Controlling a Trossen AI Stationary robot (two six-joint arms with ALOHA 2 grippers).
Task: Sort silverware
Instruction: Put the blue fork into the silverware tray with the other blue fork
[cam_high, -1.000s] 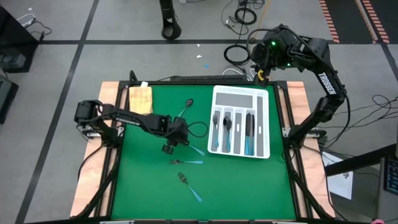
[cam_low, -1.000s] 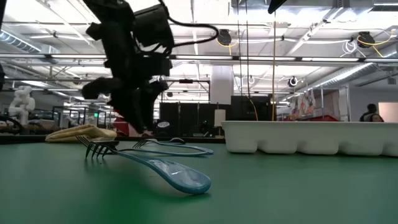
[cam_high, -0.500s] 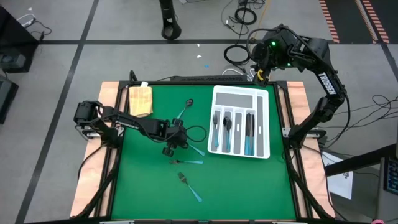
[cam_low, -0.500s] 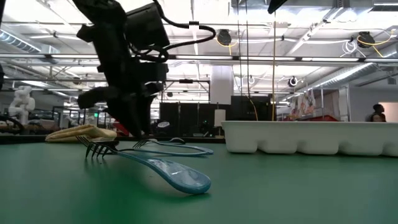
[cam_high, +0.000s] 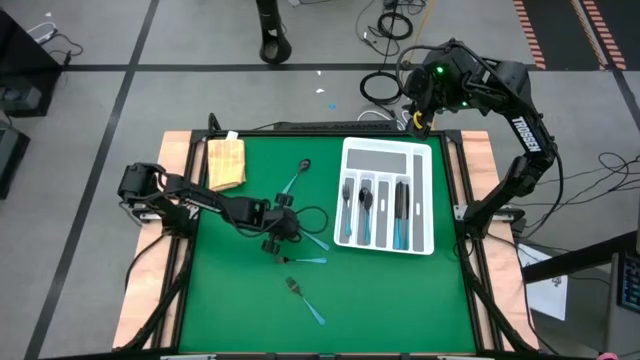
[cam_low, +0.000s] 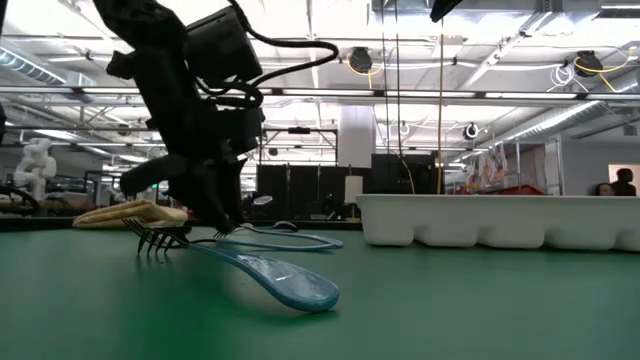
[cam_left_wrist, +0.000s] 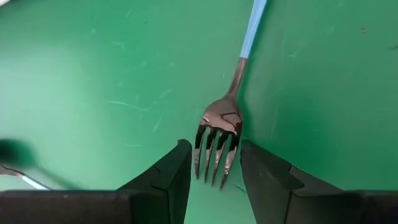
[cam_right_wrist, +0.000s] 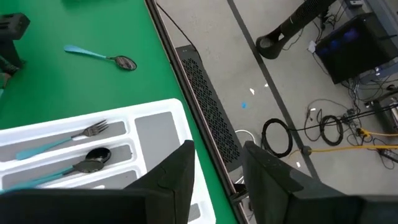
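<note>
Silverware: left gripper over loose fork

Silverware lies partly loose on the green mat (cam_high: 230, 300). Left gripper (cam_high: 275, 243) hangs low, fingers apart astride a fork (cam_left_wrist: 219, 140), apparently untouched. Tray (cam_high: 428, 200) holds sorted pieces. Right gripper (cam_high: 420, 118) waits beyond, part-open, empty.

The surface (cam_high: 380, 300) is bright green with a pale wood edge. The fork (cam_left_wrist: 219, 134) has a dark grey shiny head and a light blue handle. The spoon (cam_right_wrist: 99, 57) far off has a dark head and a teal handle too. The organiser tray (cam_high: 425, 200) is white. The folded cloth (cam_high: 226, 160) is yellow. Both arms are black. The floor (cam_high: 100, 90) is grey with black lines.
</note>
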